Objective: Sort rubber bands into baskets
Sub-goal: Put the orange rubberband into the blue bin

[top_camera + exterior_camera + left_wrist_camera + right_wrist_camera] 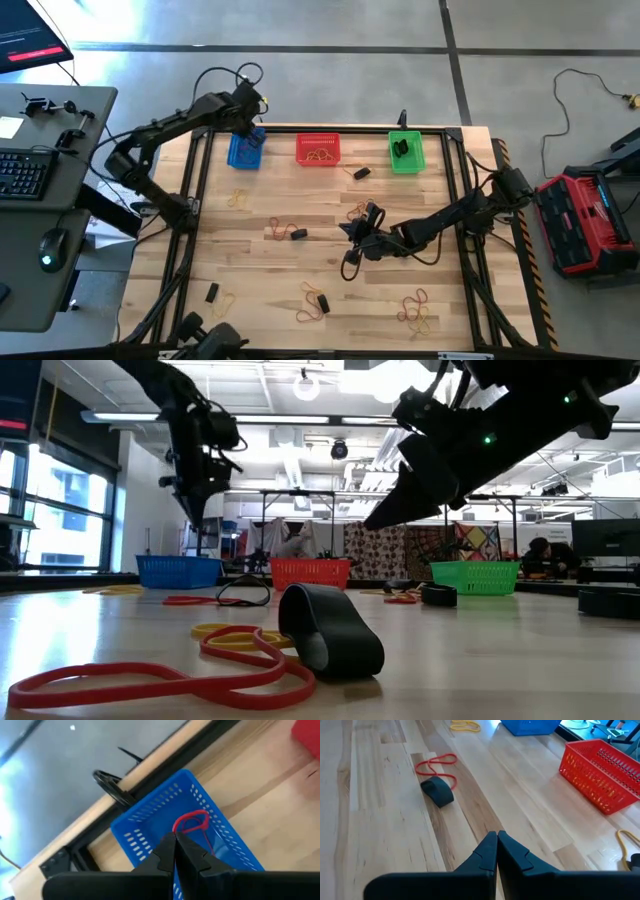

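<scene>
Your left gripper (175, 845) hangs with its dark fingers pressed together directly above the blue plastic mesh basket (150, 825) — a thin red rubber band loop (192, 822) lies inside, just past its tips. Your right gripper (496, 845), likewise closed and holding nothing, hovers over the bare wooden table (385, 835); ahead of it sit a short thick dark band (438, 791) touching another red loop (436, 766), with the red mesh basket (600, 772) off to one side — the blue mesh basket (406, 152) stands beyond it.
</scene>
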You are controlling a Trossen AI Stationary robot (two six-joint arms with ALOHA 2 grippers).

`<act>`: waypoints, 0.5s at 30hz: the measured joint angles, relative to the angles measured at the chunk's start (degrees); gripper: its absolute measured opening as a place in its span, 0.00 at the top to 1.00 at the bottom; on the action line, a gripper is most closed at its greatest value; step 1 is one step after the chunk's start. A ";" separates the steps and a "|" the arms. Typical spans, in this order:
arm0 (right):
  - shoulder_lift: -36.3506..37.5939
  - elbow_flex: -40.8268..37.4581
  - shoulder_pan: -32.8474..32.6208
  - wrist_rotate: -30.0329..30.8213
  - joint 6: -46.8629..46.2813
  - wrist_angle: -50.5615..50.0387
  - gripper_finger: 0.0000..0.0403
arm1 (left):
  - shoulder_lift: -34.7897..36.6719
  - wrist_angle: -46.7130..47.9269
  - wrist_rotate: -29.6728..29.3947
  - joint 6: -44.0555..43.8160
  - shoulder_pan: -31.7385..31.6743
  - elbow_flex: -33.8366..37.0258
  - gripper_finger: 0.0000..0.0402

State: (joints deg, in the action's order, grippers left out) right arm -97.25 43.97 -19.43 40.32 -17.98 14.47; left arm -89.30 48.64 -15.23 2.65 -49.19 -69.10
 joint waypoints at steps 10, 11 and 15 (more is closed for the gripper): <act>0.00 0.00 -2.33 0.00 0.00 0.01 1.00 | -6.97 0.02 0.14 -2.48 0.13 0.00 1.00; 0.00 0.00 -2.60 0.00 0.00 -0.01 1.00 | -7.66 0.02 0.11 -2.69 0.13 0.00 1.00; 0.00 0.00 -3.58 0.00 0.00 -0.01 1.00 | -10.02 0.00 -0.42 -3.07 0.13 0.00 1.00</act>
State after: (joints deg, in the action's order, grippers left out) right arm -97.25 43.97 -23.01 40.32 -17.98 14.46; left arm -99.31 48.64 -15.65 -0.43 -49.06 -69.10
